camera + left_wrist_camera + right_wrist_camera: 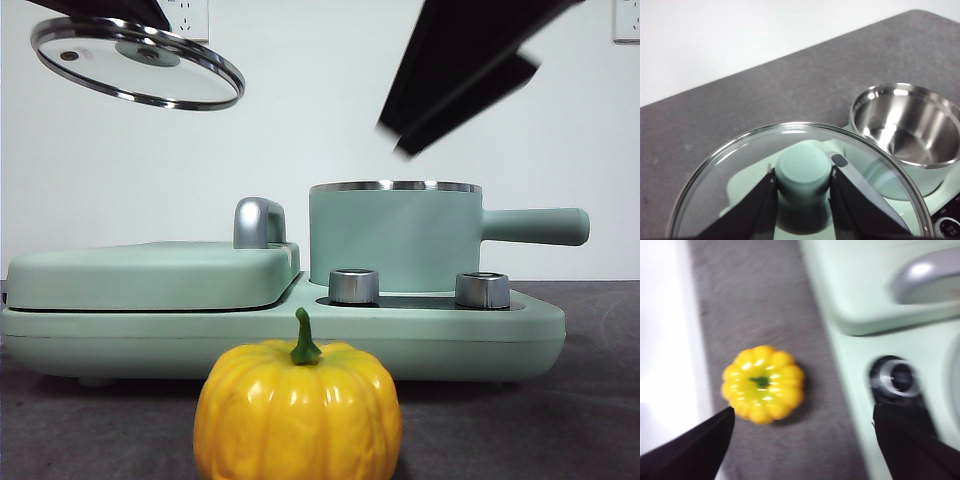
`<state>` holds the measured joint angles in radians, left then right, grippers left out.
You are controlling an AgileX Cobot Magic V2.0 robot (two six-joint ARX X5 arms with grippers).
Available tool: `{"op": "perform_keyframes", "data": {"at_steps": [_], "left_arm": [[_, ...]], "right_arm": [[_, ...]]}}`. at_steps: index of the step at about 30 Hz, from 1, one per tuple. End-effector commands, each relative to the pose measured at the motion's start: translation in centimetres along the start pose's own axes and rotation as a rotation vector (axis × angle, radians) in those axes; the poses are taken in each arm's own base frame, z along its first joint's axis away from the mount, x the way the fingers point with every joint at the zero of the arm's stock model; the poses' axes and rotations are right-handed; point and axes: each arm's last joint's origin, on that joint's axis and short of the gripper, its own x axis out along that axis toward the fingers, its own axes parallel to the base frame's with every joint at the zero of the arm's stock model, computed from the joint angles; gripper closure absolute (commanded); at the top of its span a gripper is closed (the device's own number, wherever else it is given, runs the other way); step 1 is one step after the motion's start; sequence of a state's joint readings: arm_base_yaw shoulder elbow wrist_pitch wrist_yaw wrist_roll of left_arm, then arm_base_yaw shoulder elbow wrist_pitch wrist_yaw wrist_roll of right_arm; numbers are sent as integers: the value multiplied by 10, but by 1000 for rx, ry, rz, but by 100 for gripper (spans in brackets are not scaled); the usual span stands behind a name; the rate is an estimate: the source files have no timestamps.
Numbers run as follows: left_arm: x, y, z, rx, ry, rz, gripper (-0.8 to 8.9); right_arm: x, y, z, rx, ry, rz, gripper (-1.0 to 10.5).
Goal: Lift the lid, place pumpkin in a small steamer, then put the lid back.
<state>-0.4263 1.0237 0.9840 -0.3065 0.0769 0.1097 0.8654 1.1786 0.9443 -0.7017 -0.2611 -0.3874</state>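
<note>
No brand or writing can be read on anything here.

Front view: the small steamer (395, 237) stands uncovered on the right part of the flat base unit (280, 335), its long handle pointing right, two silver knobs (353, 285) in front of it. To its left lies the flat rectangular cover (150, 275) with a chrome handle (258, 222). The lid (138, 62) hangs tilted in the air at upper left, well above the cover. The pumpkin (297, 410) sits on the dark bench (590, 400) in front of the base unit, apart from it. A blurred black arm comes in from the upper right, above the steamer.

Left wrist view: the left hand (802, 192) is closed on the lid's mint-green knob (803, 172), a jaw on either side. Past the glass, the steamer's steel inside (907, 125) is bare — nothing in it.

Right wrist view: blurred. The right hand (802, 440) has its jaws spread wide and grips nothing; the pumpkin (763, 384) lies on the bench beyond them, just beside the base unit, with one knob (898, 377) near the other jaw.
</note>
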Motion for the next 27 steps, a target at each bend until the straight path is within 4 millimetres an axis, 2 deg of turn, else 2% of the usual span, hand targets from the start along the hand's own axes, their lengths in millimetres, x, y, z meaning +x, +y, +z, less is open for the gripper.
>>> {"op": "perform_keyframes", "data": {"at_steps": [1, 7, 13, 21, 27], "left_arm": [[-6, 1, 9, -2, -58, 9, 799], [-7, 4, 9, -17, -61, 20, 799], [-7, 4, 9, -17, -61, 24, 799], [-7, 4, 9, -17, -61, 27, 799], [-7, 4, 9, -17, -63, 29, 799]], "right_arm": [[19, 8, 10, -62, 28, 48, 501], [54, 19, 11, -97, 128, 120, 489], [78, 22, 12, -120, 165, 107, 458], [99, 19, 10, -113, 193, 119, 455], [105, 20, 4, -59, 250, 134, 484]]}}
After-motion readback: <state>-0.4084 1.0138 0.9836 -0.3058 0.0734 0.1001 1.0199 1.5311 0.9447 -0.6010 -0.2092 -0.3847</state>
